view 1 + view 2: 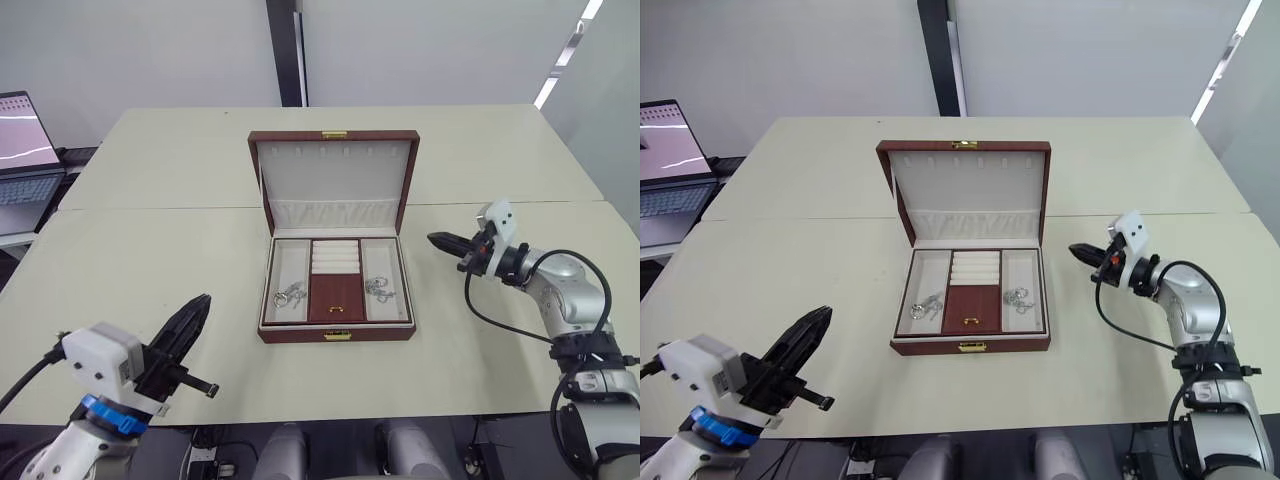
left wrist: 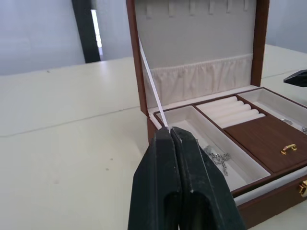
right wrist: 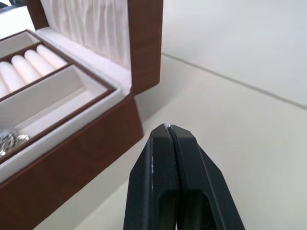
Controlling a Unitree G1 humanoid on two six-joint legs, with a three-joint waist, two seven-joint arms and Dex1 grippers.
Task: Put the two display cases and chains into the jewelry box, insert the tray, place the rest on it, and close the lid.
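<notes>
The jewelry box (image 1: 336,334) stands open in the middle of the table, its lid (image 1: 334,185) upright at the back. The tray (image 1: 335,297) sits inside it, brown centre panel and gold handle showing. Silvery chains lie in the tray's left compartment (image 1: 288,296) and right compartment (image 1: 379,289). The display cases are hidden from view. My left gripper (image 1: 203,301) is shut and empty, raised at the front left of the box. My right gripper (image 1: 432,238) is shut and empty, just right of the box, pointing at it.
A laptop (image 1: 25,150) sits open on a separate surface at the far left. A seam (image 1: 150,208) runs across the table where two tabletops meet. A white ribbon stay (image 2: 151,81) links the lid to the box's left side.
</notes>
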